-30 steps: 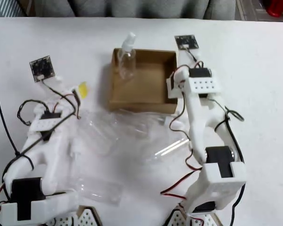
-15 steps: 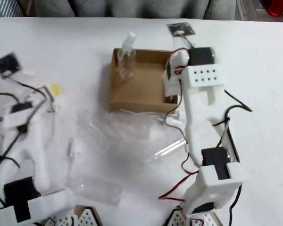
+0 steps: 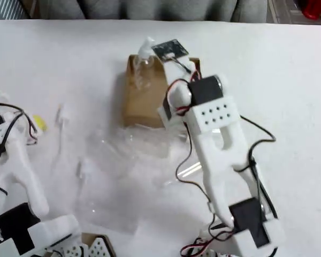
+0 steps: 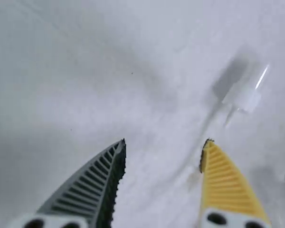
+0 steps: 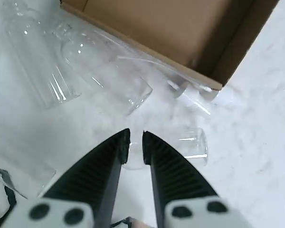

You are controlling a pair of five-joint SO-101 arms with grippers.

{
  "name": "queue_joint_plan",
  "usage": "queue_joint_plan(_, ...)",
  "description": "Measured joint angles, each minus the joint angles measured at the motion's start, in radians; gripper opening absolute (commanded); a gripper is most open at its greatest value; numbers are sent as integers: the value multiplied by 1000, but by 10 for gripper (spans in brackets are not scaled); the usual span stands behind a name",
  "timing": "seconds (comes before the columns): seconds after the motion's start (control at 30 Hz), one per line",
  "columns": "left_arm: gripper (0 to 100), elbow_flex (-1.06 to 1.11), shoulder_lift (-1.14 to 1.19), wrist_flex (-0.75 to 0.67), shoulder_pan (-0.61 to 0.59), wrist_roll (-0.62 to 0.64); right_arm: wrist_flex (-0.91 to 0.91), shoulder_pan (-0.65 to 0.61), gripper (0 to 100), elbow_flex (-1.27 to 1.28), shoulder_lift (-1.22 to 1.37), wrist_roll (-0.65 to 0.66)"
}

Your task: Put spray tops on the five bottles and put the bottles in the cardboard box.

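**High view: one bottle boxed, the rest flat on the tabletop**

So the box (image 3: pixel 142 104) sits mid-tabletop (image 3: pixel 289 69), and a capped bottle (image 3: pixel 143 72) stands upright in its far left corner. The right arm (image 3: pixel 214 115) hangs across the box's near right side. Just in front of the box, loose bottles (image 3: pixel 144 144) lie on their sides in a clear jumble that's hard to count.

From the right wrist, the right end effector (image 5: pixel 135 134) has its black fingers pressed almost together. It hovers over the tabletop just beside a short bottle (image 5: pixel 192 142) lying on its side. A spray top (image 5: pixel 187 90) with its tube lies against the box's outer wall.

The left arm (image 3: pixel 10 155) is way over at the left edge, well apart from the box. The left end effector (image 4: pixel 164 142) is spread wide, one finger grey and one yellow, above bare tabletop, with a blurry spray top (image 4: pixel 242 92) lying beyond the tips.
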Motion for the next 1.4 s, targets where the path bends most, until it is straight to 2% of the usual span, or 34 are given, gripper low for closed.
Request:
queue_joint_plan(0.13, 249, 0, 0, 60, 0, -9, -20, 52, 15, 166, -74, 29)
queue_joint_plan(0.27, 249, 0, 0, 101, 31, -9, -149, 104, 15, 348, -178, 68)
queue_joint_plan(0.5, 249, 80, -71, 104, 107, -14, -377, 112, 17, 612, -292, 72)
queue_joint_plan(0.8, 260, 287, -416, 103, 313, -8, -414, 117, 16, 634, -259, 75)
queue_joint_plan(0.97, 365, 330, -497, 100, 427, 135, -417, 117, 16, 634, -229, 78)
queue_joint_plan(1.13, 346, 330, -419, 77, 528, 256, -417, 117, 16, 634, -227, 83)
queue_joint_plan(1.23, 330, 318, -290, 17, 535, 311, -417, 117, 16, 634, -227, 83)
queue_joint_plan(1.4, 302, 196, -46, 0, 535, 356, -417, 117, 16, 634, -227, 83)
